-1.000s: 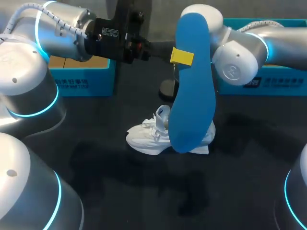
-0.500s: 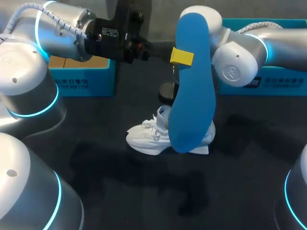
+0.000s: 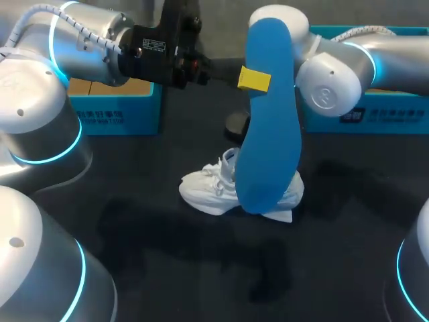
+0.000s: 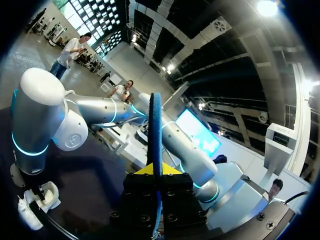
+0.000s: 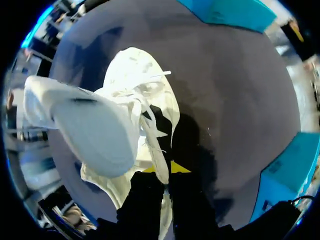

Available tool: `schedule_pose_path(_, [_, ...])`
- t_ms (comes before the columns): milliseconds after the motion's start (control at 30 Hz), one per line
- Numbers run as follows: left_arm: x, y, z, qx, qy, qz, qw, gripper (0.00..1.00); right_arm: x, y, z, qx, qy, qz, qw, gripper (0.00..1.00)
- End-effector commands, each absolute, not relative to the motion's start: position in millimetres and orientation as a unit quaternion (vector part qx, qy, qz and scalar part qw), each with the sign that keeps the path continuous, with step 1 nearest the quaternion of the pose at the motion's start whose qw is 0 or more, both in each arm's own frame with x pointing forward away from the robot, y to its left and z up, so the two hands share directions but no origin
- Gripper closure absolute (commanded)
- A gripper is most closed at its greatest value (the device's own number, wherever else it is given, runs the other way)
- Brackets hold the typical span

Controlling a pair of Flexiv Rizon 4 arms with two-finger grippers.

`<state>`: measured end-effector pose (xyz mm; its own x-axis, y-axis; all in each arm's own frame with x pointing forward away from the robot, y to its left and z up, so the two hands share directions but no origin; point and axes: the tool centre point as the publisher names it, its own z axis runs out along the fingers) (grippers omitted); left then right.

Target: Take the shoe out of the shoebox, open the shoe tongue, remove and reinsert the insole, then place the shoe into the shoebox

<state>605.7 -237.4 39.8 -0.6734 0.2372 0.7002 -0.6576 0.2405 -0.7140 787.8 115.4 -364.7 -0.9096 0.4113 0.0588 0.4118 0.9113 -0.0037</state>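
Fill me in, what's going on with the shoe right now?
The left tool holds the blue insole up in the air over the table, clamped between its fingers. The white shoe sits on the table, out of the blue boxes at the back. The right tool is down at the shoe, shut on part of its upper near the opening. So the insole is out and not yet back in.
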Motion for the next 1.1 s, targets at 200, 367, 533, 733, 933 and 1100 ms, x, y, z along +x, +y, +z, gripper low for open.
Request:
schedule_pose_path(200, [605, -237, 39, 0.152, -0.693, 0.597, 0.374, 1.00, 780, 104, -332, -0.393, -0.918, -0.012, 0.048, 1.00])
schedule_pose_path(367, [605, -237, 39, 0.152, -0.693, 0.597, 0.374, 1.00, 778, 103, -330, -0.519, -0.851, -0.054, 0.069, 1.00])
schedule_pose_path(533, [605, -237, 39, 0.152, -0.693, 0.597, 0.374, 1.00, 780, 109, -330, -0.589, -0.799, -0.097, 0.073, 1.00])
schedule_pose_path(733, [605, -237, 39, 0.152, -0.693, 0.597, 0.374, 1.00, 778, 117, -327, -0.640, -0.751, -0.135, 0.089, 1.00])
schedule_pose_path(933, [605, -237, 39, 0.152, -0.693, 0.597, 0.374, 1.00, 776, 125, -325, -0.675, -0.717, -0.148, 0.092, 1.00])
schedule_pose_path(1100, [605, -237, 39, 0.152, -0.693, 0.597, 0.374, 1.00, 782, 132, -328, -0.661, -0.728, -0.153, 0.097, 1.00])
